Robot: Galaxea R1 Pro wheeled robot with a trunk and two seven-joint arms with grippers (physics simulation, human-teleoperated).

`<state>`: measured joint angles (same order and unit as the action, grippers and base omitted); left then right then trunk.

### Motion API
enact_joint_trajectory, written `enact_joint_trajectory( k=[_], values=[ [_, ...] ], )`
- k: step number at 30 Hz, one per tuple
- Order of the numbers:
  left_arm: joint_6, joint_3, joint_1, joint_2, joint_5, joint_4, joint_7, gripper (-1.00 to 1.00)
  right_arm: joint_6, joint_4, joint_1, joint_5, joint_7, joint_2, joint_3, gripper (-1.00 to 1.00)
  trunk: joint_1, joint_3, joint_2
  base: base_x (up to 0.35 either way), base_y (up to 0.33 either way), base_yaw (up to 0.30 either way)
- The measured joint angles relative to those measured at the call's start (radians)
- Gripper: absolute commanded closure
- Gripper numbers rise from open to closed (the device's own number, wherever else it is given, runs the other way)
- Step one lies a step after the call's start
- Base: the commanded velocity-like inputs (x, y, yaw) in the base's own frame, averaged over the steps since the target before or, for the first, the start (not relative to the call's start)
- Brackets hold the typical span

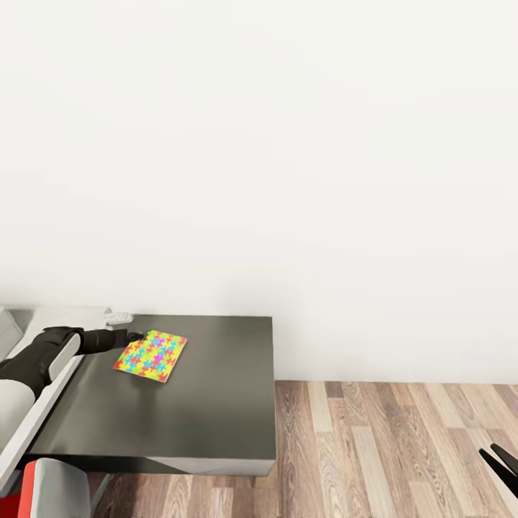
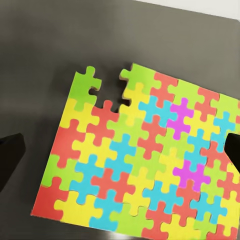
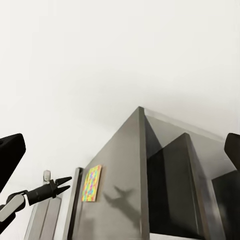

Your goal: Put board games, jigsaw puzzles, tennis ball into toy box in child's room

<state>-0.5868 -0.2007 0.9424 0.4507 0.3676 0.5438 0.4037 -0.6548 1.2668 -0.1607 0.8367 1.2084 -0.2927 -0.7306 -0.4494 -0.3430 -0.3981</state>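
Black left gripper [image 1: 135,336] wide open, fingers [image 2: 10,157] astride the near edge of the jigsaw puzzle [image 1: 150,355], puzzle flat on the dark table [image 1: 216,403], right gripper [image 1: 500,464] spread and empty, low over the wood floor [image 1: 388,446].

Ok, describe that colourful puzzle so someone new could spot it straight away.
Find the low dark grey table against the white wall. Near its back left corner lies the jigsaw puzzle, a thin flat mosaic slab, just ahead of the left gripper. Its bright colours stand out.
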Motion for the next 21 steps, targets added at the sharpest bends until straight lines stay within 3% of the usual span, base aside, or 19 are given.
enact_joint_trajectory(
  k=[9,21],
  values=[
    [0.044,-0.003,0.000,0.000,0.000,0.000,0.011,-1.00,0.000,0.001,0.000,0.000,0.000,0.000,0.000,-1.00,0.000,-0.015,0.000,0.000,0.000,0.000],
    [0.059,0.000,0.000,0.015,-0.001,0.000,0.106,-1.00,0.000,0.000,0.000,0.000,0.000,0.000,0.000,-1.00,0.000,-0.034,0.000,0.000,0.000,0.000]
  ],
)
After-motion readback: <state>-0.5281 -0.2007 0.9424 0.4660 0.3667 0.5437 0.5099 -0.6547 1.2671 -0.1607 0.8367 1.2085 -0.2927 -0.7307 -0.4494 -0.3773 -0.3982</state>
